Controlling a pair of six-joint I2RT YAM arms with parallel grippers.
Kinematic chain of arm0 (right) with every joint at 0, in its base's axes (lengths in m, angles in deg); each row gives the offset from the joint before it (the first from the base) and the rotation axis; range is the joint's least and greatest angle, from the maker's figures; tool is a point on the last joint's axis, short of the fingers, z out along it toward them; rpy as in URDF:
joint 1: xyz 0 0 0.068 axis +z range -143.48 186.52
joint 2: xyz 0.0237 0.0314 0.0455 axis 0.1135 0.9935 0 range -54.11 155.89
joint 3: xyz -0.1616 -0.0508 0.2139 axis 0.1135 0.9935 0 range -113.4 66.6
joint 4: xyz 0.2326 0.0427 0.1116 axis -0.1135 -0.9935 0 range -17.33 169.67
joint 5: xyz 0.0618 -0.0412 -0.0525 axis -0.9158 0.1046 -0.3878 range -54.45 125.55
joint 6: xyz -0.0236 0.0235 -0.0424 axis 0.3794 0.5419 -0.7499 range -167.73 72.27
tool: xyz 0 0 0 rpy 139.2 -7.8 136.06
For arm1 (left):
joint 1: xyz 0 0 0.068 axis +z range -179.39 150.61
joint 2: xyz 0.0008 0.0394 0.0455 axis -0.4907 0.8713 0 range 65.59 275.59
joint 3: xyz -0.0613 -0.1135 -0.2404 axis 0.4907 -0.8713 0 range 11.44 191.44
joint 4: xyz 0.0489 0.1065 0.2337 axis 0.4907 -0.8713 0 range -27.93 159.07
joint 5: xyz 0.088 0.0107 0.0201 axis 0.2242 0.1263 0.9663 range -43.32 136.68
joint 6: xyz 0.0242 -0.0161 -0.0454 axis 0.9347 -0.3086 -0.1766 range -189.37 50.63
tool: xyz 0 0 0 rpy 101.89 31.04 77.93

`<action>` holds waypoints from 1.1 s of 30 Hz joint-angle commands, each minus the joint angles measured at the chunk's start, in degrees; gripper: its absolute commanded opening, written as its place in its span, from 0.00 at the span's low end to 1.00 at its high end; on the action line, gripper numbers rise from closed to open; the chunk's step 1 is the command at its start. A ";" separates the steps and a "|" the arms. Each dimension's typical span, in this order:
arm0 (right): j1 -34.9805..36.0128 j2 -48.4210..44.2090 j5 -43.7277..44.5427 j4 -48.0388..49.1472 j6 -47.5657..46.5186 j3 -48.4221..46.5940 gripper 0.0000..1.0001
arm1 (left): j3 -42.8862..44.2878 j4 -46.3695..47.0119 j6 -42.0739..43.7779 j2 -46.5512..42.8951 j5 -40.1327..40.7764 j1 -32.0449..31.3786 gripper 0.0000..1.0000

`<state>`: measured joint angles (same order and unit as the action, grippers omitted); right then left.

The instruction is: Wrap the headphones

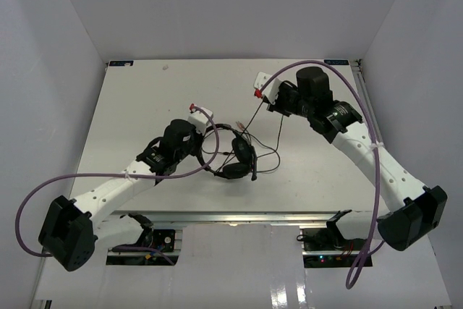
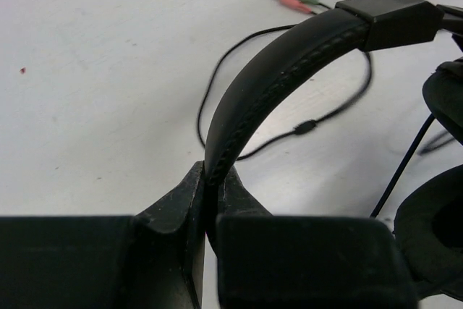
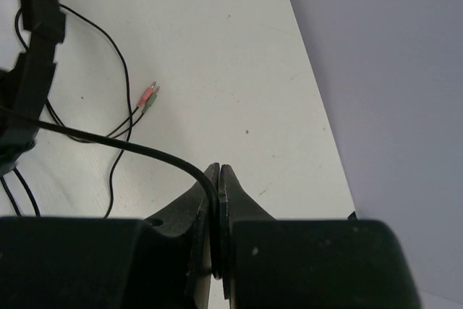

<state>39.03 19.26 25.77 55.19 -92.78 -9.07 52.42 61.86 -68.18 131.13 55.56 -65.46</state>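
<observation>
My left tool (image 2: 211,182) is clamped on the headband (image 2: 289,56) of the headphones (image 1: 235,158), which sit mid-worktop (image 1: 145,99). Further right, my right tool (image 3: 217,179) is closed tight, pinching their thin cable (image 3: 130,146).

White table (image 1: 145,95) carries the headphones (image 1: 242,152) and cable (image 2: 308,127).

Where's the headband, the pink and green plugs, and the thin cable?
Headband (image 2: 271,63): left wrist view, on the middle of its stitched curve.
Plugs (image 3: 147,98): right wrist view, on the pink and green tips.
Cable (image 3: 137,147): right wrist view, on the taut stretch.
</observation>
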 commanded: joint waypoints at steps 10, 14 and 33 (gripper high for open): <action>-7.97 5.70 -11.52 13.88 19.25 4.79 0.08 | -0.82 5.46 -6.04 -9.69 -20.37 -5.50 0.00; -11.26 3.93 -18.53 16.36 22.00 9.31 0.08 | 1.13 5.90 -8.92 -12.37 -18.92 -5.52 0.00; -10.31 8.96 -60.24 71.48 72.11 27.74 0.13 | 34.84 5.96 -35.62 -1.22 -5.53 -5.69 0.00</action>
<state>26.93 25.67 -29.12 106.76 -38.39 16.91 80.93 64.12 -94.75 128.43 45.44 -70.89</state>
